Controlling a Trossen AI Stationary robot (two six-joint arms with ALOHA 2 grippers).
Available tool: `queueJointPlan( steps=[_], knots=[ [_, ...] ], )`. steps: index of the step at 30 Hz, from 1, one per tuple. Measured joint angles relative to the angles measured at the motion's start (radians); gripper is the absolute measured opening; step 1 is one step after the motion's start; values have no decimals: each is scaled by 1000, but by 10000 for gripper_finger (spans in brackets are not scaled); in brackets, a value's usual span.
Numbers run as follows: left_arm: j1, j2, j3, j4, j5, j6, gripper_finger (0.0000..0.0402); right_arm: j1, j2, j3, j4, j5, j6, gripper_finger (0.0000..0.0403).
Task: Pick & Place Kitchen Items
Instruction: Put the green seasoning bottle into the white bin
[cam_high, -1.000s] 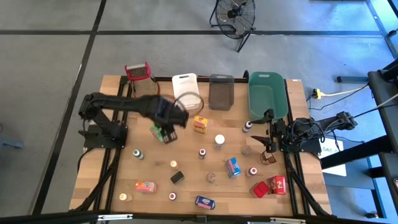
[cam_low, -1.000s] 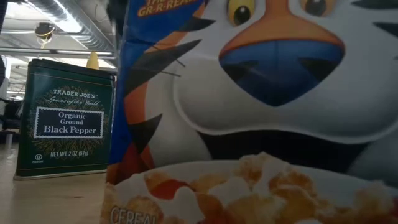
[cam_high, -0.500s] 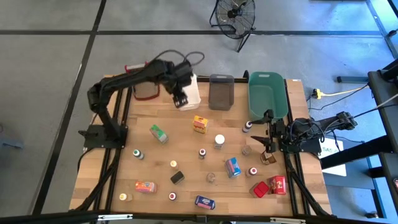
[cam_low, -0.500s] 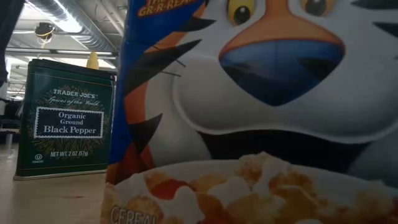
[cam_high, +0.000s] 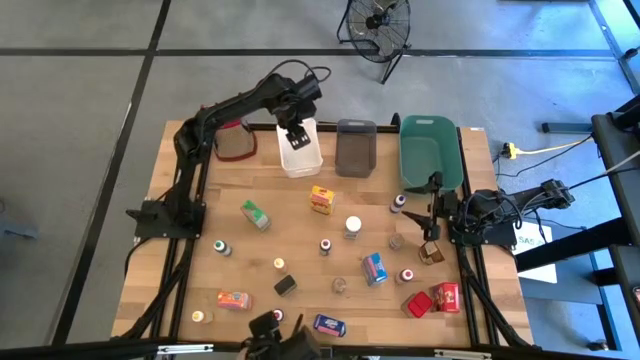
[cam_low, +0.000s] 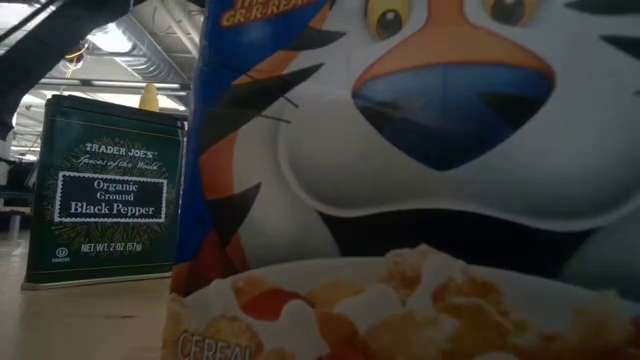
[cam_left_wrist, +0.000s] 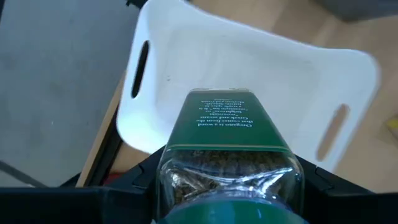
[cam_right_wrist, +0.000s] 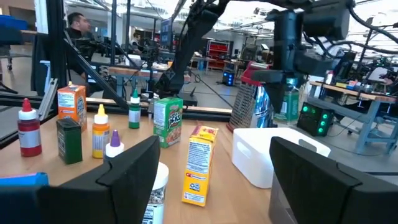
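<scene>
My left gripper (cam_high: 297, 133) hangs over the white tub (cam_high: 302, 160) at the table's far edge, pointing down. It is shut on a small glass oregano jar (cam_left_wrist: 224, 130) with a green label and green cap. The right wrist view shows that jar (cam_right_wrist: 288, 99) just above the tub's rim. Other kitchen items stand scattered on the wooden table: a yellow box (cam_high: 321, 200), a green box (cam_high: 255, 214), a white-capped jar (cam_high: 352, 226) and a blue tin (cam_high: 374, 268). My right gripper (cam_high: 428, 225) waits open at the table's right edge, pointing level across it. My left gripper pinches the jar's glass upper part (cam_left_wrist: 171, 171), just below the cap, between its two fingers. The fingers come from above, pointing down, and lie along the jar. The jar hangs clear over the tub's inside, cap toward the wrist and base downward.
A grey tub (cam_high: 355, 150) and a green tub (cam_high: 430, 150) stand to the right of the white one. A red-topped grater (cam_high: 236, 148) stands to its left, under the arm. In the low view a cereal box (cam_low: 420, 180) and a black pepper tin (cam_low: 105, 190) block the scene.
My left gripper has swung from the middle of the table, above the green box, toward the far edge. It now hangs over the white tub, still carrying the jar. The green box has stayed where it was.
</scene>
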Motion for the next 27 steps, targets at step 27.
queueJointPlan(
  steps=[27],
  knots=[
    [100, 109, -6, 27, 39, 228, 204, 0, 0, 0, -48, -2, -25, 307]
  ],
)
